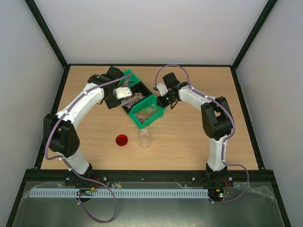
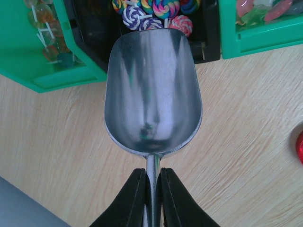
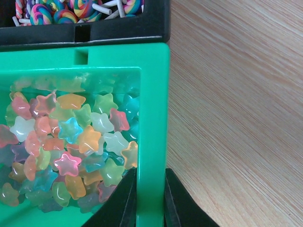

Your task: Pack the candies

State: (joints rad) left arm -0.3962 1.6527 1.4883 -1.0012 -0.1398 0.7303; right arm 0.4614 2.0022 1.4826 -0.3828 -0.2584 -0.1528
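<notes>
The candies are translucent star-shaped sweets (image 3: 71,142) in mixed colours, filling a green bin (image 3: 154,94). Swirl lollipops (image 2: 151,9) lie in the black bin (image 2: 210,38) beside it. My left gripper (image 2: 152,172) is shut on the handle of an empty silver scoop (image 2: 154,90), whose front lip sits at the black bin's edge, above the table. My right gripper (image 3: 150,172) is shut on the green bin's side wall, one finger inside among the stars and one outside. From above, the scoop (image 1: 124,92) and the right gripper (image 1: 163,98) flank the bins.
A clear jar (image 1: 145,137) stands upright in front of the bins, with a red lid (image 1: 122,140) lying to its left. A second green bin (image 2: 47,75) of pale sweets sits on the black bin's other side. Black frame rails edge the wooden table (image 1: 189,142).
</notes>
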